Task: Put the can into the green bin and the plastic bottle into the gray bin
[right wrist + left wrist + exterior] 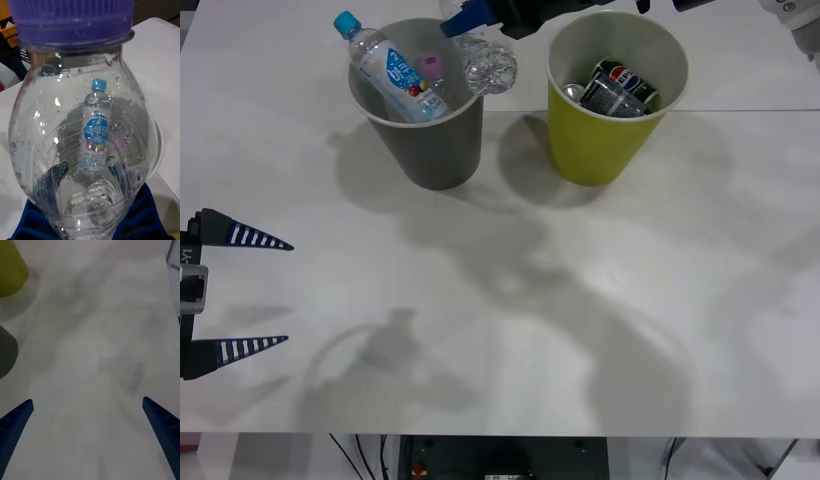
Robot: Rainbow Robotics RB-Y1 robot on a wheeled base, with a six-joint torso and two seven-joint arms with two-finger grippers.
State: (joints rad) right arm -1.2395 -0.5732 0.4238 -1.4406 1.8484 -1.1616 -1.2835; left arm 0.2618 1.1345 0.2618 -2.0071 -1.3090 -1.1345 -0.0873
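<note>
One clear plastic bottle (488, 63) with a purple cap is the story right now, pinched in the right gripper (480, 25), whose blue jaws are closed on its body. It hangs tilted just beyond and below those jaws, over the near rim of the gray bin (425, 150), on the side facing the green bin (600, 140). From the right wrist camera the cap points away from the jaws and the bottle's base sits down between the blue fingers (33, 221), and straight through the clear plastic you can make out the bin's interior. That reads as an aim: the bottle is lined up so a release should send it base-first into the bin rather than onto the table.

Below the jaws, inside the gray bin, a blue-labelled bottle with a cyan cap (385, 65) leans against the wall beside a pink-capped bottle (430, 70), so space is tight and the drop wants to favour the open side. Off to the side of the jaws, the green bin already holds cans (620, 85), so that half looks settled.

The left gripper (235, 290) waits well back over the table (530, 330), jaws spread wide and holding nothing, well clear of both bins.
</note>
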